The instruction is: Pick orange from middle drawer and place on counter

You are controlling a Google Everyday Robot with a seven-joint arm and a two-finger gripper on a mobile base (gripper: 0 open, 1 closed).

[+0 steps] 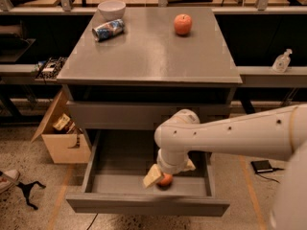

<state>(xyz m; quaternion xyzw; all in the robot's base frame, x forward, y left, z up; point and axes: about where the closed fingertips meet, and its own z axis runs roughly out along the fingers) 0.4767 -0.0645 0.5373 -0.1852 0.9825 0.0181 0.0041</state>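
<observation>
— What stands here, from the biggest thing down?

— One grey counter (148,56). Then one white arm (230,133), which reaches from the right down into the middle drawer (144,206). This drawer is pulled out; one other drawer front (139,115) above it is closed.

— And beside the cabinet?

— One cardboard box (62,145) on the floor at the left.

— How many things lie on the counter?

— Three: one bowl (111,8) at the back left, one can (108,29) on its side just in front of it, and one apple (183,24) at the back right.

— The gripper?

— One gripper (171,172), low inside the drawer near its front. Its two fingers (153,176) are spread apart, one on each side of the fruit, not closed on it.

— Where is the orange?

— One orange (166,179) rests on the drawer floor, between the fingers.
</observation>
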